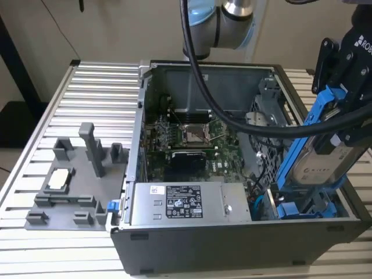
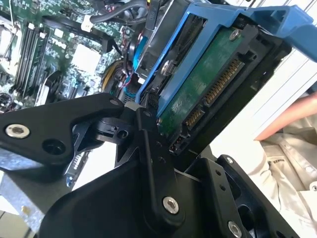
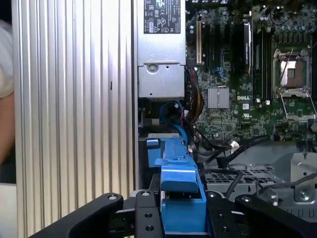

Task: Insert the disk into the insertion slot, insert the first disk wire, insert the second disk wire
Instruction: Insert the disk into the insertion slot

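"One pincer (image 3: 182, 212), clamped on the blue-framed disk (image 1: 319, 160), agree?"
"Yes. Disk hangs tilted, long axis slanting down from the pincer toward the insertion slot (image 1: 293, 200). Lower end at its mouth, not seated, I'd judge."
"Where's that?"
"Corner of the open computer case (image 1: 232, 247), exterior view's right, on the ribbed table (image 1: 93, 87)."
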`<state>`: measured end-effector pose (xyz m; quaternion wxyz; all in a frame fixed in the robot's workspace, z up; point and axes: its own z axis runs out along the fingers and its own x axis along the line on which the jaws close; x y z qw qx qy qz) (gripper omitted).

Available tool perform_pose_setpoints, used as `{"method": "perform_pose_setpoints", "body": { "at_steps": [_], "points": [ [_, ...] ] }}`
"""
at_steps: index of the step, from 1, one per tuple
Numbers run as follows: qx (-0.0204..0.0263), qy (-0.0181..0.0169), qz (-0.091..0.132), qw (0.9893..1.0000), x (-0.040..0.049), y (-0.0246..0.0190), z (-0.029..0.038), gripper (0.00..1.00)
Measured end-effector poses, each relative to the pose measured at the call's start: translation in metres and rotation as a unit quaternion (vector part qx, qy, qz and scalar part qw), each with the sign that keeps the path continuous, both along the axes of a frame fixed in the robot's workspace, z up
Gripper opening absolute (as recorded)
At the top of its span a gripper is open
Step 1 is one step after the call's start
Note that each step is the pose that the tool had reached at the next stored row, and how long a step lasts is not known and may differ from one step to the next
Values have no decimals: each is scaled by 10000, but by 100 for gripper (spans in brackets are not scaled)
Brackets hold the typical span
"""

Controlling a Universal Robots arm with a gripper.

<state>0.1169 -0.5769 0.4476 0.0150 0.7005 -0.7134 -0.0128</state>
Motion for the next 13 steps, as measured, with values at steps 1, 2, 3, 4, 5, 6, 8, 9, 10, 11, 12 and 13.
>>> {"method": "perform_pose_setpoints", "body": {
  "at_steps": [1,2,3,4,5,6,8,9,10,11,12,13],
  "points": [
    [0,0,0,10000,0,0,-13,33],
    [0,0,0,10000,0,0,-28,33],
    [0,0,0,10000,0,0,-43,33],
    [0,0,0,10000,0,0,-60,33],
    [0,0,0,10000,0,0,-75,33],
    [0,0,0,10000,1,0,-92,33],
    [1,0,0,10000,3,0,-123,33],
    [1,0,1,10000,7,0,-136,33],
    [0,0,1,10000,11,0,-147,33],
    [0,0,0,10000,15,0,-157,33],
    [0,0,1,10000,21,0,-165,33],
    [1,1,5,10000,28,0,-173,33]
  ]
}}
